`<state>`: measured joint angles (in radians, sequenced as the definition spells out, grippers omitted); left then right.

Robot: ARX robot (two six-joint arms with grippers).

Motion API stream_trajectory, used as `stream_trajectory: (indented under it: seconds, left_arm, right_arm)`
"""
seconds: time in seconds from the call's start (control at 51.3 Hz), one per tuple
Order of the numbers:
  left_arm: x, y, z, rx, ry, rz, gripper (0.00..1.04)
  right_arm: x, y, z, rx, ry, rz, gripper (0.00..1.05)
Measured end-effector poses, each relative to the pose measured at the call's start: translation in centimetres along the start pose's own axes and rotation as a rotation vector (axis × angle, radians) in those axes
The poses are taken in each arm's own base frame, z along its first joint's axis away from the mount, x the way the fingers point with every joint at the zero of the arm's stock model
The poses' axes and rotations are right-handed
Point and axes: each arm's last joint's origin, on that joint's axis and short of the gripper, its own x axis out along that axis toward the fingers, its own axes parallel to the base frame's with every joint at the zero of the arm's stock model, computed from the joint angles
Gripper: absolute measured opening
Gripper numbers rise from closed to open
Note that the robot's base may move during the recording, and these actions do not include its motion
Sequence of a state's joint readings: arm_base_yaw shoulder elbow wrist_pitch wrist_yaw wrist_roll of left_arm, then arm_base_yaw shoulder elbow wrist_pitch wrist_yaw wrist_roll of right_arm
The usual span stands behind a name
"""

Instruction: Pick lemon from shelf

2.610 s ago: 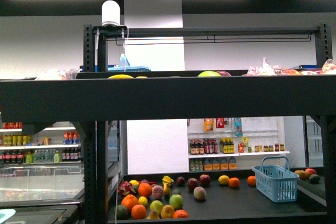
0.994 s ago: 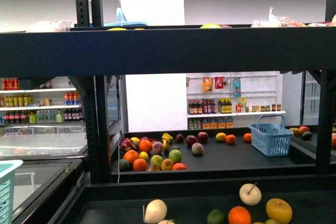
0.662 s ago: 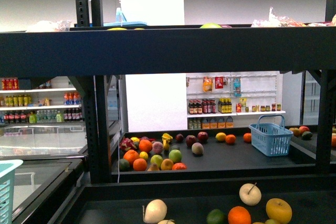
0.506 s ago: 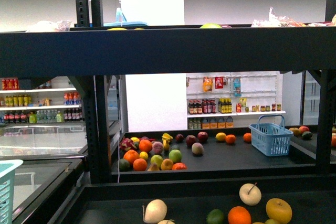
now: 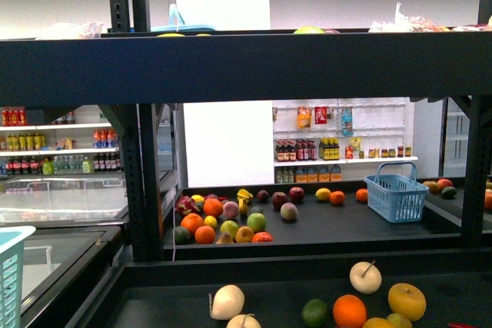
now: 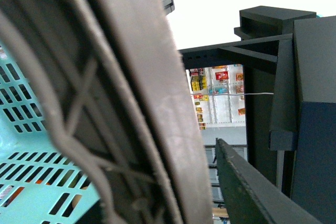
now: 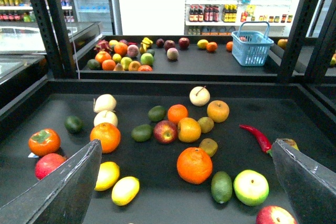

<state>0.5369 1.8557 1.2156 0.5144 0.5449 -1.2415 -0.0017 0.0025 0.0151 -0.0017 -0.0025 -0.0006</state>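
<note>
The lemon [image 7: 125, 190] is a pale yellow oval on the black tray [image 7: 163, 205] of the shelf [image 5: 254, 67], in the right wrist view. A similar yellow fruit [image 7: 107, 176] touches it. My right gripper [image 7: 185, 145] hangs open above the tray, and the lemon lies close to one of its dark fingers [image 7: 65, 190]. In the front view neither arm shows, and the lemon lies below the picture's edge. My left gripper [image 6: 210, 192] is shut on the teal basket [image 6: 31, 129], whose blurred handle fills most of the left wrist view. The basket's corner [image 5: 11, 270] shows at the front view's lower left.
Around the lemon lie oranges [image 7: 194, 164], a lime [image 7: 221, 186], a green apple [image 7: 251, 187], red apples, a persimmon [image 7: 44, 141] and a red chilli [image 7: 257, 137]. A further tray holds more fruit [image 5: 223, 220] and a blue basket [image 5: 397, 194]. Black uprights [image 5: 146, 182] flank the opening.
The front view has dropped since the oldest frame, so the near tray's fruit now shows. Over the last second it sank a little more. The basket corner stays at lower left.
</note>
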Motion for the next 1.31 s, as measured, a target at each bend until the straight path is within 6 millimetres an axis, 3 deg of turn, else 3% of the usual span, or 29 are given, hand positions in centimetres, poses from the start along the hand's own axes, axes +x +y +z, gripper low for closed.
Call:
stream_trajectory:
  seconds: [0.078,0.136,0.331,0.545,0.721,0.838,1.052,1.305]
  left_arm:
    - [0.0,0.2,0.0,-0.027,0.002,0.005,0.19]
    - [0.1,0.1,-0.1,-0.020,0.010,0.002,0.14]
    - [-0.4,-0.4,-0.6,0.020,0.036,-0.009,0.12]
    - [-2.1,-2.8,-2.6,0.121,0.129,-0.069,0.09]
    - [-4.4,-6.5,-6.5,0.243,0.276,-0.185,0.08]
    - [-4.9,-7.7,-9.0,0.295,0.369,-0.243,0.08]
    - [-4.9,-7.8,-13.3,0.324,0.520,-0.292,0.08]
    - [-3.7,-7.7,-20.1,0.374,0.680,-0.331,0.08]
  right_arm:
    - [0.0,0.0,0.0,0.000,0.000,0.000,0.97]
    - [0.0,0.0,0.0,0.000,0.000,0.000,0.97]
    - [0.0,0.0,0.0,0.000,0.000,0.000,0.97]
    - [0.0,0.0,0.0,0.000,0.000,0.000,0.97]
    - [0.0,0.0,0.0,0.000,0.000,0.000,0.97]
    - [0.0,0.0,0.0,0.000,0.000,0.000,0.97]
    - [0.0,0.0,0.0,0.000,0.000,0.000,0.97]
    - [0.0,0.0,0.0,0.000,0.000,0.000,0.97]
